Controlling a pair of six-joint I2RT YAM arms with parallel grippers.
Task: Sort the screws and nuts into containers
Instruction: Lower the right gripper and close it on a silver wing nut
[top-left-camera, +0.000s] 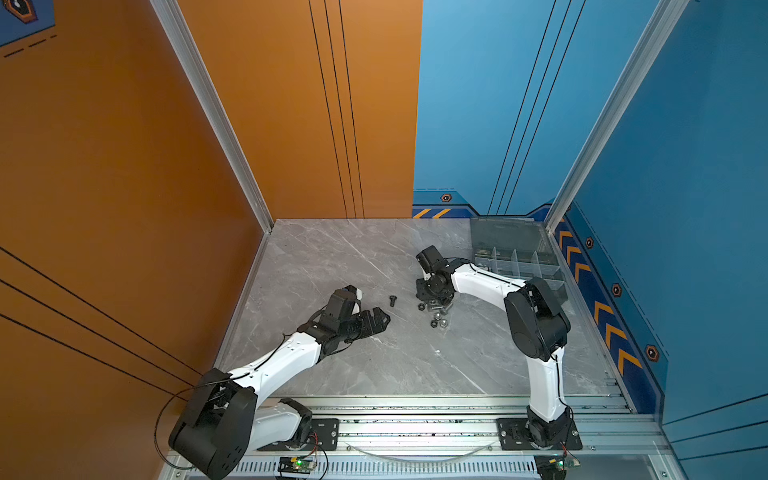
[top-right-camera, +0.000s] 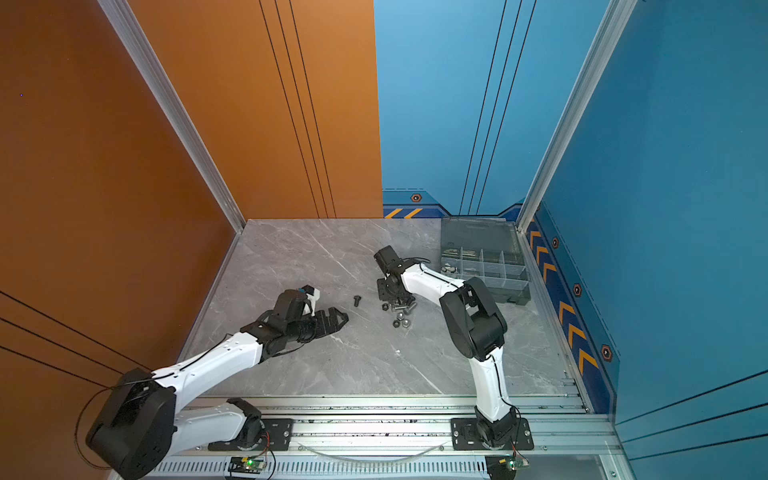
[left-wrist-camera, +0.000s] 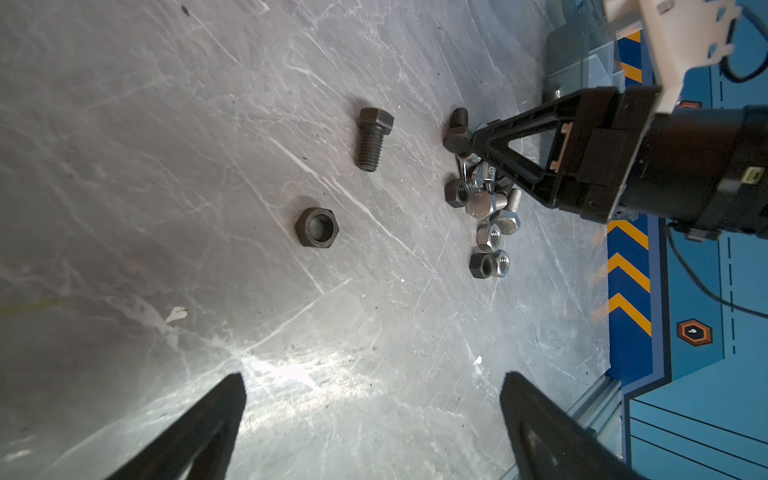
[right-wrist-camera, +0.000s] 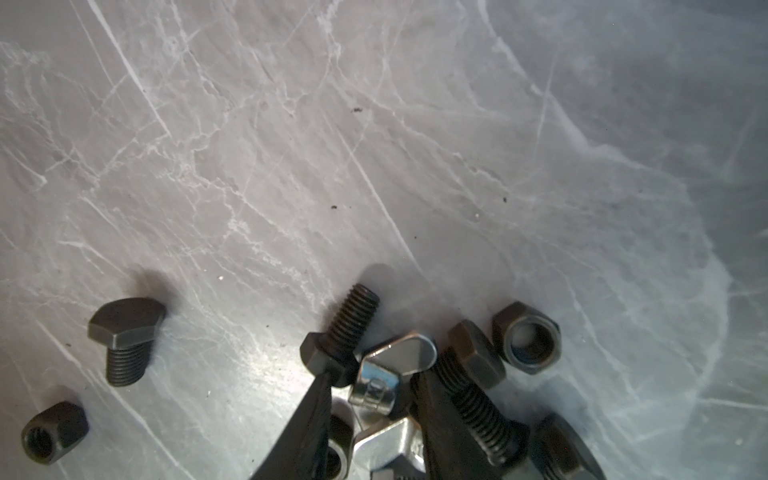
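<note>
A pile of screws and nuts (top-left-camera: 437, 312) (top-right-camera: 401, 315) lies mid-table: black bolts, black and silver hex nuts, silver wing nuts. My right gripper (right-wrist-camera: 374, 392) (top-left-camera: 435, 304) is down in the pile, narrowly open. Its fingers (left-wrist-camera: 511, 137) stand on either side of a silver wing nut (right-wrist-camera: 392, 365), with a thin gap on one side. A lone black bolt (top-left-camera: 392, 300) (left-wrist-camera: 371, 139) (right-wrist-camera: 124, 345) and a black nut (left-wrist-camera: 316, 227) (right-wrist-camera: 54, 432) lie apart, toward my left gripper (top-left-camera: 376, 320) (left-wrist-camera: 374, 376). That gripper hovers wide open and empty. The grey organiser box (top-left-camera: 515, 259) (top-right-camera: 515, 295) sits at the far right.
The box lid (top-left-camera: 507, 235) lies open flat on the table behind the box. Some silver pieces (top-right-camera: 455, 251) lie in its far-left compartments. My right arm's elbow (top-left-camera: 536, 320) overlaps the box's near corner. Blue and orange walls bound the marble table (top-left-camera: 332, 257); aluminium rails run along the front.
</note>
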